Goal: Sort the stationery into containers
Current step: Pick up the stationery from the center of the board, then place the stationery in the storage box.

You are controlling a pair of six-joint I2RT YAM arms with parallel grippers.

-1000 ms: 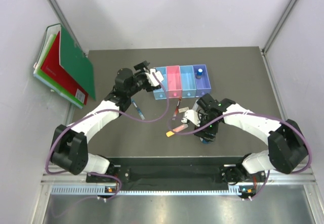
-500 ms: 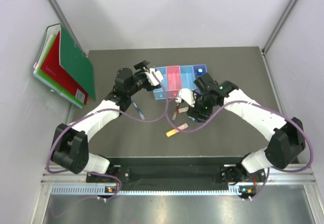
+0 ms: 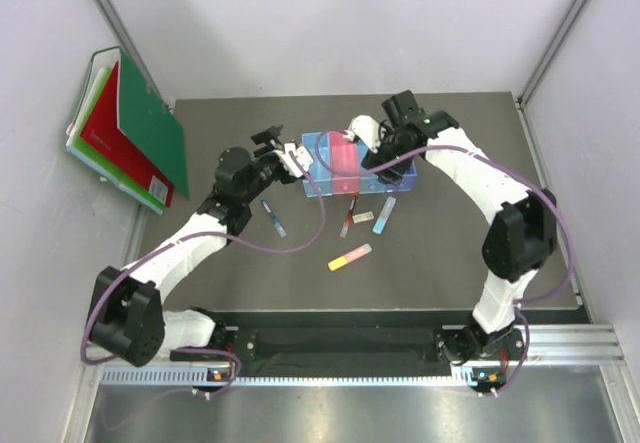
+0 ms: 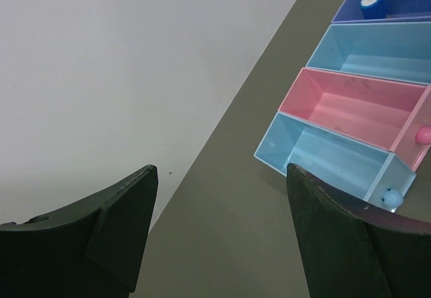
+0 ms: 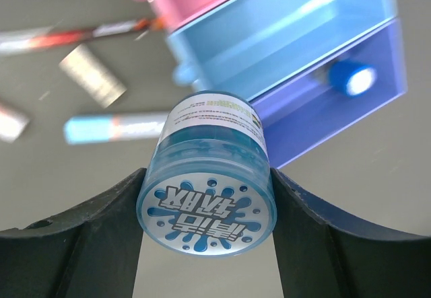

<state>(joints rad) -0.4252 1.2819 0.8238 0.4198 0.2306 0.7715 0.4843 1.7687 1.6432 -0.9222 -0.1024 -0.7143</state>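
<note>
My right gripper [image 5: 206, 183]: jaws part-open, clamped on curved sides of round blue tin [image 5: 205, 210], tin aloft over bin row. Below: blue bin [image 5: 283, 29], violet-blue bin [image 5: 323, 123] with white-capped blue bottle [image 5: 355, 79] inside. Risk: release over shared wall, tin tips, rolls onto table. My left gripper [image 4: 221, 177]: wide open, empty, near light-blue bin [image 4: 323, 157].

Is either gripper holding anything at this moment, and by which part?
The right gripper clamps the round translucent blue plastic tin by its curved side wall. The left gripper is open and holds nothing.
</note>
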